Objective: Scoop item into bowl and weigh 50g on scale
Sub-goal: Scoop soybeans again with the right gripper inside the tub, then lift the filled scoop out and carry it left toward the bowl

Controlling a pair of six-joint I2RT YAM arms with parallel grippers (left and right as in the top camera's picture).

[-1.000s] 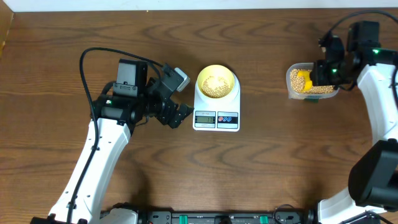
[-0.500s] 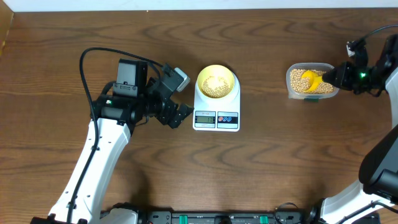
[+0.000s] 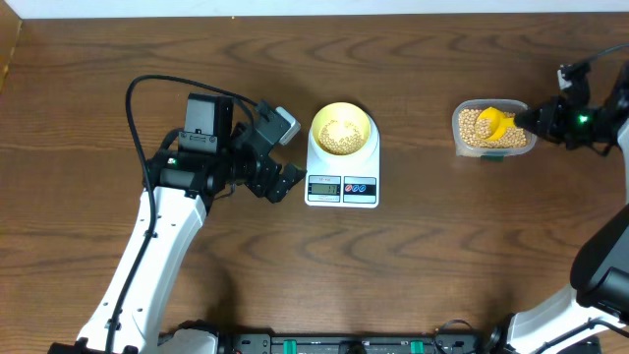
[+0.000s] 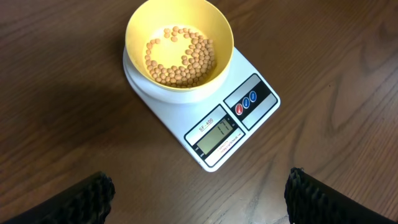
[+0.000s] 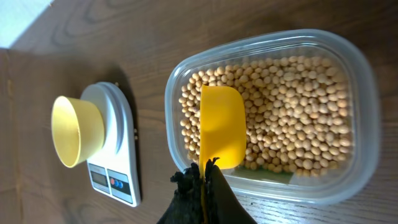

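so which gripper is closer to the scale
Left. The left gripper hangs open just left of the scale; the right gripper is far to its right, shut on the scoop at the tub.

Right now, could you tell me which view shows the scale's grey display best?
The left wrist view: the grey display of the white rectangular digital scale faces the camera, close and unobstructed. Overhead shows it tiny; the right wrist view shows it small and sideways.

Left arm (image 3: 147, 251): white links, black joints, black cable (image 3: 131, 108) loop. Left gripper (image 4: 199, 198): black ribbed fingers (image 4: 87, 199). Right arm (image 3: 601, 265): white links, black joints, green wrist light (image 3: 582, 120).
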